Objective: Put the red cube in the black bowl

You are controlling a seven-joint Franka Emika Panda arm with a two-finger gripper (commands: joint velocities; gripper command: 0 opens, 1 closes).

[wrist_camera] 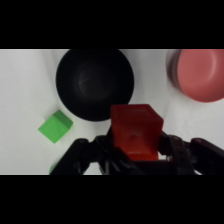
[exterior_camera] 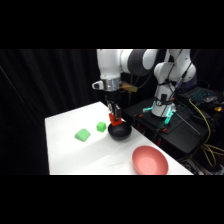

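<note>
The red cube point(wrist_camera: 135, 130) sits between the fingers of my gripper point(wrist_camera: 136, 145), which is shut on it and holds it in the air. In the side view the red cube point(exterior_camera: 116, 120) hangs just above the near-left rim of the black bowl point(exterior_camera: 120, 131), under my gripper point(exterior_camera: 114, 118). From the wrist, the black bowl point(wrist_camera: 94, 82) lies below and slightly beyond the cube, with nothing inside it. The cube overlaps the bowl's rim in that view.
Two green blocks point(exterior_camera: 82, 134) point(exterior_camera: 101, 127) lie on the white table point(exterior_camera: 70, 155) left of the black bowl; one green block point(wrist_camera: 55, 126) shows in the wrist view. A larger pink-red bowl point(exterior_camera: 149, 160) point(wrist_camera: 200, 74) stands at the front right. Cables and equipment crowd the right side.
</note>
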